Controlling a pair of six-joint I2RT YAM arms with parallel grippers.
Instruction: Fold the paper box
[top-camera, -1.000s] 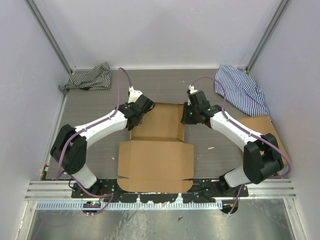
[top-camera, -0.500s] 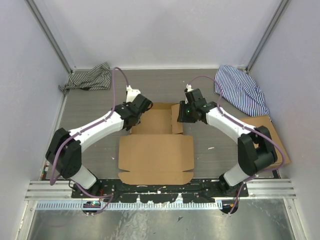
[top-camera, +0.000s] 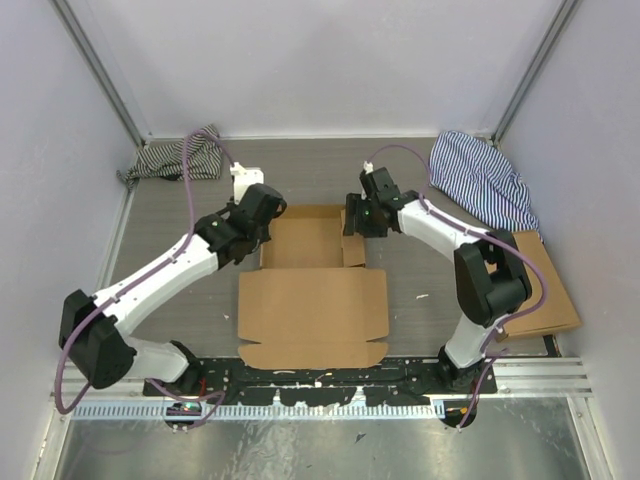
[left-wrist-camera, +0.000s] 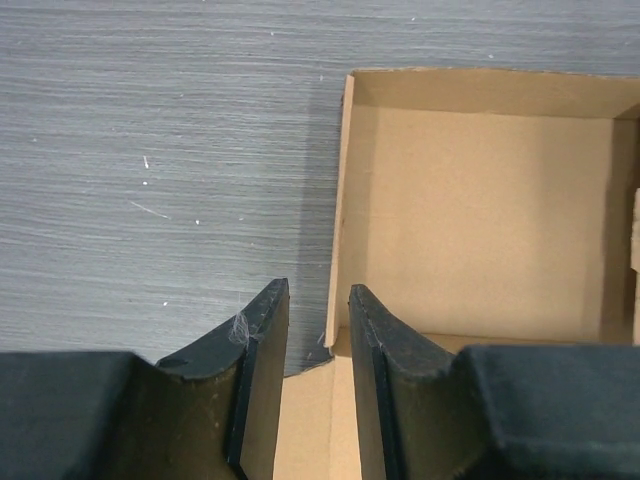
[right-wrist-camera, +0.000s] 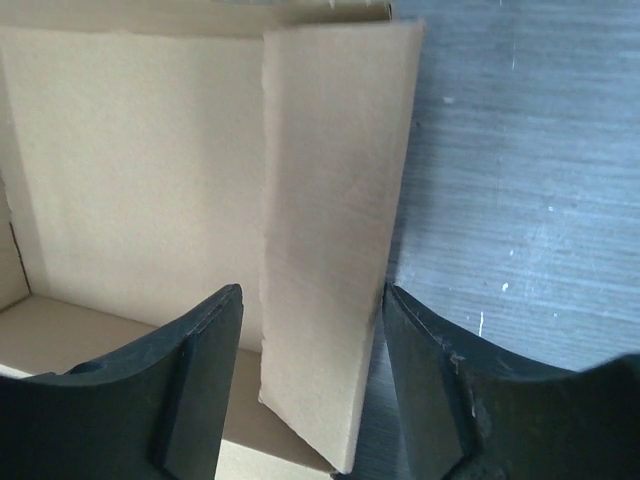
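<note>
The paper box (top-camera: 312, 300) lies in the middle of the table, its lid panel flat toward me and its far half formed into a shallow tray (top-camera: 305, 240). My left gripper (top-camera: 263, 213) is open, its narrow gap straddling the near end of the tray's upright left wall (left-wrist-camera: 340, 200) without touching it; the gripper (left-wrist-camera: 318, 312) hovers over the corner. My right gripper (top-camera: 352, 222) is open around the tray's upright right flap (right-wrist-camera: 335, 230), which stands between the jaws and leans by the right finger (right-wrist-camera: 425, 350); the gripper (right-wrist-camera: 312, 335) does not pinch it.
A black-and-white striped cloth (top-camera: 180, 155) lies at the back left. A blue striped cloth (top-camera: 485, 180) lies at the back right. Another flat brown cardboard piece (top-camera: 540, 290) lies at the right edge. Walls close in the table on three sides.
My left gripper rose, while my right gripper moved inward and spread over the tray's right flap. The right flap still stands upright. The tray looks about as wide as before.
</note>
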